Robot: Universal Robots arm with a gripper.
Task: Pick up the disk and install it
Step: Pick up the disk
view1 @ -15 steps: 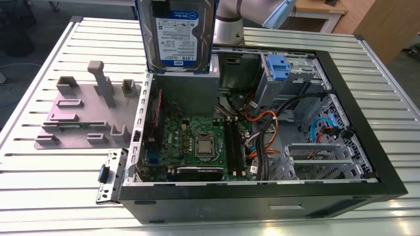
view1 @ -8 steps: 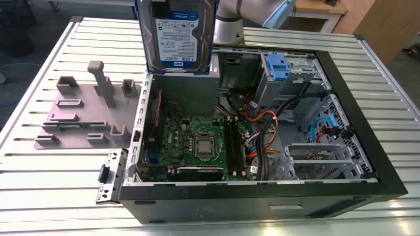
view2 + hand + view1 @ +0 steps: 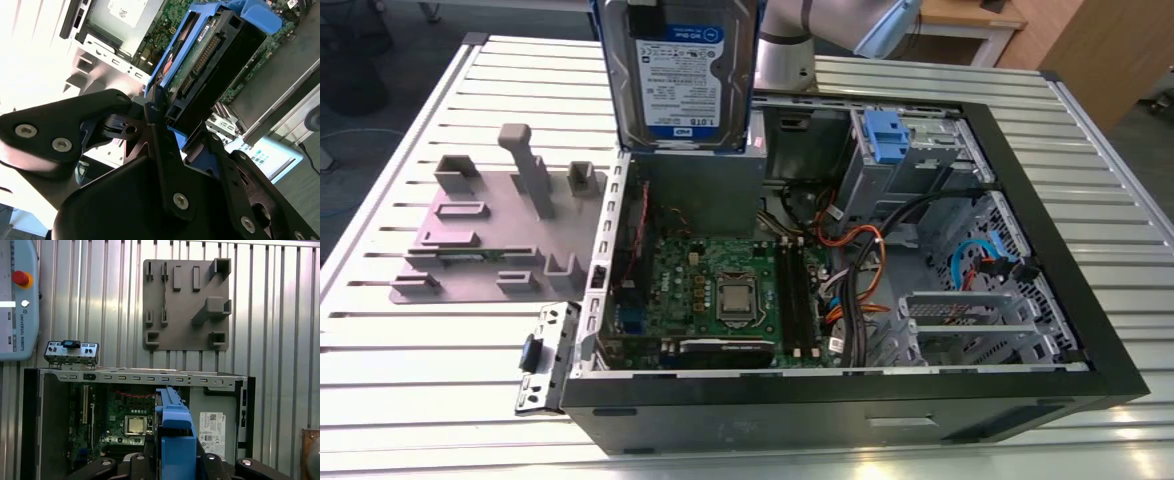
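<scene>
Above open computer case (image 3: 854,402): disk (image 3: 687,80) upright, long axis vertical, clamped in jaws.

The table (image 3: 414,400) is a broad top of pale, ribbed metal slats, lit evenly and coolly in the exterior view. Beyond its far edge, toward the exterior view's right, a wooden desk top (image 3: 974,18) rests on a white frame, and beside it stands a tall wooden panel (image 3: 1101,55) — light brown and plain. Dark grey floor (image 3: 414,90) shows past the table's far corner on the exterior view's left. In the second wrist view strong light bleaches the slats almost white — and a patch of grey floor lies past the table's edge.
</scene>
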